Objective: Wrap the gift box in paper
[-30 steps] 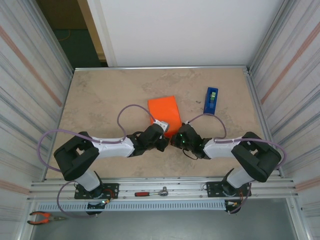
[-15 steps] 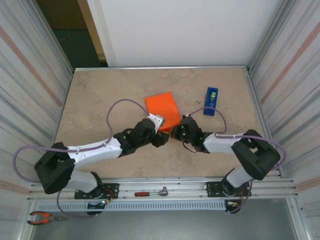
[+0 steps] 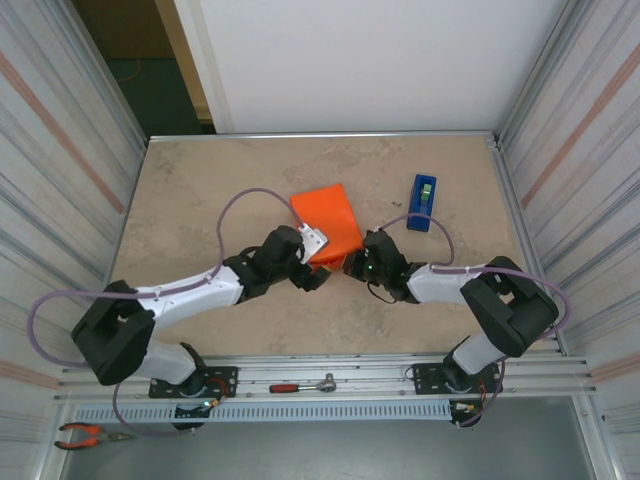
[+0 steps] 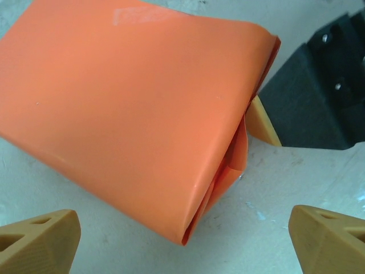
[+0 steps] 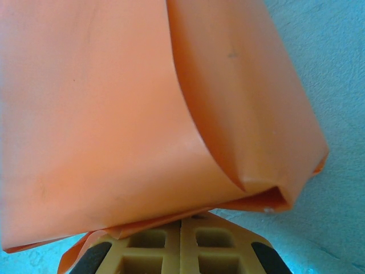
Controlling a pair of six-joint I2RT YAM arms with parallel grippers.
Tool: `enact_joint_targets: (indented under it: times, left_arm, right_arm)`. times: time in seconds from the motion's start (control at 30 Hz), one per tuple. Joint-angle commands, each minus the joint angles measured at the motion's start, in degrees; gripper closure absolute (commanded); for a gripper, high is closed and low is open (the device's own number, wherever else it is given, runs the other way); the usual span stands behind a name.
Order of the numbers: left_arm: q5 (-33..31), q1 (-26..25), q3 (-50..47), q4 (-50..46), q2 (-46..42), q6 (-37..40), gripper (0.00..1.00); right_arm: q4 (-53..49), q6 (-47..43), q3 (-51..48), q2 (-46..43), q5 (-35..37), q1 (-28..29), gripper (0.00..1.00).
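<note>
Top external view: the orange paper (image 3: 328,218) is lying folded into a bundle mid-table (image 3: 200,200), with a blue tape dispenser (image 3: 421,203) resting to its right.
Left wrist view: the left pincer (image 4: 182,237) is gaping wide, released, just before the paper's open end.
Right wrist view: the right pincer (image 5: 181,251) is sitting clenched, its fingertips together at the paper's loose edge.

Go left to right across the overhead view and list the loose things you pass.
orange-handled pliers → red-handled ratchet wrench → orange paper → blue tape dispenser
</note>
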Motion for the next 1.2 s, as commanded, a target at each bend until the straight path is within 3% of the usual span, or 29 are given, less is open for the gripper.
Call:
enact_joint_targets:
  times: [0.0,0.33,0.83,1.17]
  left_arm:
    - [-0.4,0.2,3.3,-1.2,2.9,10.2,0.05]
    - [-3.0,-0.9,4.7,3.1,9.1,18.3,0.02]
    - [-8.9,-1.1,7.0,8.3,16.0,19.8,0.02]
    - [-7.6,-0.3,7.4,6.4,16.7,19.7,0.28]
  right_arm:
    - [-0.9,-1.8,2.1,1.1,-0.8,-0.5,1.0]
    - [-2.0,-2.3,3.1,1.2,-1.4,-1.5,1.0]
    - [-2.2,-2.2,3.2,1.6,-2.2,-2.3,1.0]
    - [-3.5,-1.9,3.2,0.0,-2.8,-2.8,1.0]
